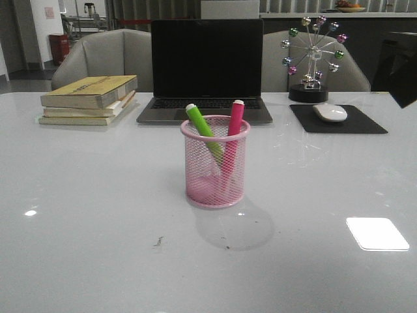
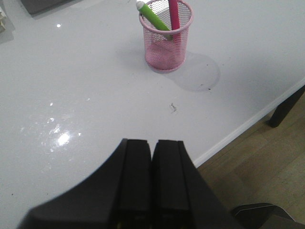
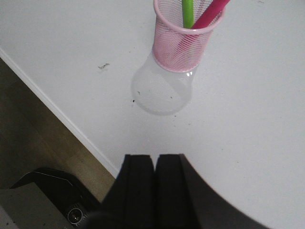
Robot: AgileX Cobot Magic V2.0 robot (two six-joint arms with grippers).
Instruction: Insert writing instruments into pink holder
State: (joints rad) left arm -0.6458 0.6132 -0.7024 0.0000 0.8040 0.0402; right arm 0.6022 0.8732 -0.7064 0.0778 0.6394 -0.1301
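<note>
The pink holder (image 1: 215,171) stands upright at the middle of the white table, also seen as the pink holder (image 2: 166,40) and the pink holder (image 3: 187,38). Inside it lean a lime green marker (image 1: 203,126) and a bright pink marker (image 1: 233,134), pale ends up. My left gripper (image 2: 152,143) is shut and empty, well back from the holder near the table's front edge. My right gripper (image 3: 155,157) is shut and empty too, also back by the front edge. Only the tip of my right gripper shows in the front view.
Behind the holder sit an open laptop (image 1: 206,72), stacked books (image 1: 90,99) at back left, and a mouse (image 1: 330,112) on a black pad with a ferris-wheel ornament (image 1: 311,59) at back right. The table's front edge (image 2: 248,126) drops to wooden floor.
</note>
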